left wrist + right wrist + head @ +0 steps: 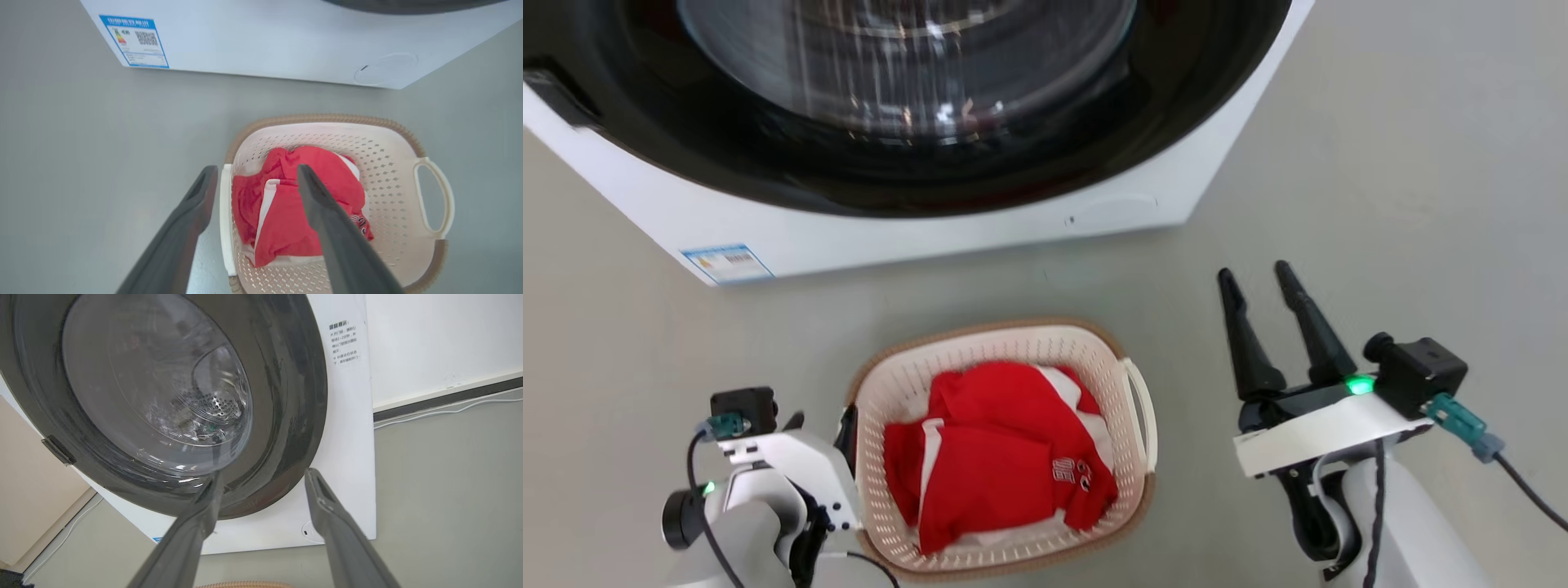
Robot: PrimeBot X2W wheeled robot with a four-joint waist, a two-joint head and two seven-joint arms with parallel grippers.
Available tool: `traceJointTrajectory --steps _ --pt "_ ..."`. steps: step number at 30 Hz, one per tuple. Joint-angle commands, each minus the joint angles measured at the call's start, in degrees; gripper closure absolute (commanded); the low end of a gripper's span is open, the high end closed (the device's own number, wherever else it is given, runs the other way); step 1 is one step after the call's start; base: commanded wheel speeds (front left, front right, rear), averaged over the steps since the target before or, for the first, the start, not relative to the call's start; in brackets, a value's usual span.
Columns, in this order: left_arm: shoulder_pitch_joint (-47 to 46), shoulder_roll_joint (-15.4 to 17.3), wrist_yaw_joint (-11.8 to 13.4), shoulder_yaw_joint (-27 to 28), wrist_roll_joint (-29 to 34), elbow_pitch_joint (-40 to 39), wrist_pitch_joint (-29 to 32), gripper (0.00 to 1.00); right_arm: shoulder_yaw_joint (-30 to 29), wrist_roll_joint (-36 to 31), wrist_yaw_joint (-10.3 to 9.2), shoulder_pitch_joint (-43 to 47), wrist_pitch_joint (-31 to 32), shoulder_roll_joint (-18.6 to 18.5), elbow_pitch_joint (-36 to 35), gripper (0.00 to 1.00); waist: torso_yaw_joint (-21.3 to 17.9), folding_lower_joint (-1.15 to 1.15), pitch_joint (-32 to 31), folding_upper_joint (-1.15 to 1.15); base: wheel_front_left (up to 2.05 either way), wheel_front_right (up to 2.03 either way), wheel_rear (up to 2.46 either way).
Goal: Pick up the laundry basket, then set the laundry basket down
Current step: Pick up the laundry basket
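The cream-white perforated laundry basket with a brown rim stands on the grey floor before the washing machine, holding a red and white garment. My left gripper is at its left side. In the left wrist view the left gripper is open, its two dark fingers straddling the basket's white left handle, one outside and one over the garment. To the basket's right, clear of the right handle, my right gripper is open and holds nothing. The right wrist view has the right gripper facing the machine.
The white washing machine with its dark round door stands close behind the basket. Bare grey floor lies left and right of the basket. A white wall with a dark skirting strip and a thin cable runs behind, at the right.
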Motion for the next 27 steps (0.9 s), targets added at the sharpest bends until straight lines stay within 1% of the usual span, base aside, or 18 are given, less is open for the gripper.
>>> traceJointTrajectory --steps 1,3,4,6,11,14,15,20,23,27 --pt "1.3 2.3 0.3 2.6 1.3 -2.7 -0.7 0.0 0.4 -0.7 0.01 0.8 -0.6 0.1 -1.1 0.0 1.1 0.0 -3.1 0.0 0.0 0.0 0.0" --pt "3.0 2.8 0.6 4.6 2.9 -6.0 -0.7 0.0 -0.4 -0.9 0.01 1.5 -0.6 0.1 -1.1 0.0 1.5 0.0 -4.9 0.0 0.0 0.0 0.0" --pt "4.9 2.9 0.9 6.5 4.7 -8.9 -0.7 0.0 -0.9 -1.2 0.01 2.4 -0.6 0.1 -1.0 0.0 1.9 0.0 -6.7 0.0 0.0 0.0 0.0" --pt "6.7 2.8 1.0 8.5 6.4 -11.7 -0.7 0.0 -1.4 -1.6 0.01 3.3 -0.6 0.1 -0.8 0.0 2.3 0.0 -8.5 0.0 0.0 0.0 0.0" --pt "11.0 2.4 1.4 13.2 10.8 -18.6 -0.7 0.0 -2.6 -2.6 0.01 5.3 -0.6 0.1 -0.5 0.0 3.3 0.0 -12.6 0.0 0.0 0.0 0.0" --pt "13.7 1.6 1.3 16.3 12.3 -22.7 -0.7 0.0 -3.4 -2.8 0.01 6.3 -0.6 0.1 -0.1 0.0 3.6 0.0 -15.0 0.0 0.0 0.0 0.0" --pt "13.7 1.6 1.3 16.3 12.3 -22.7 -0.7 0.0 -3.4 -2.8 0.01 6.3 -0.6 0.1 -0.1 0.0 3.6 0.0 -15.0 0.0 0.0 0.0 0.0" --pt "18.4 0.8 1.3 20.4 16.5 -31.4 -0.7 0.0 -4.1 -3.1 0.01 8.0 -0.6 0.1 -0.2 0.0 4.5 0.0 -18.0 0.0 0.0 0.0 0.0" --pt "21.3 -0.1 1.3 23.4 18.4 -37.1 -0.7 0.0 -4.4 -3.5 0.01 8.8 -0.6 0.1 -0.5 0.0 5.0 0.0 -18.8 0.0 0.0 0.0 0.0" --pt "24.5 -0.9 1.2 25.8 21.4 -43.2 -0.7 0.0 -5.1 -3.9 0.01 9.7 -0.6 0.1 -0.8 0.0 6.0 0.0 -19.4 0.0 0.0 0.0 0.0"
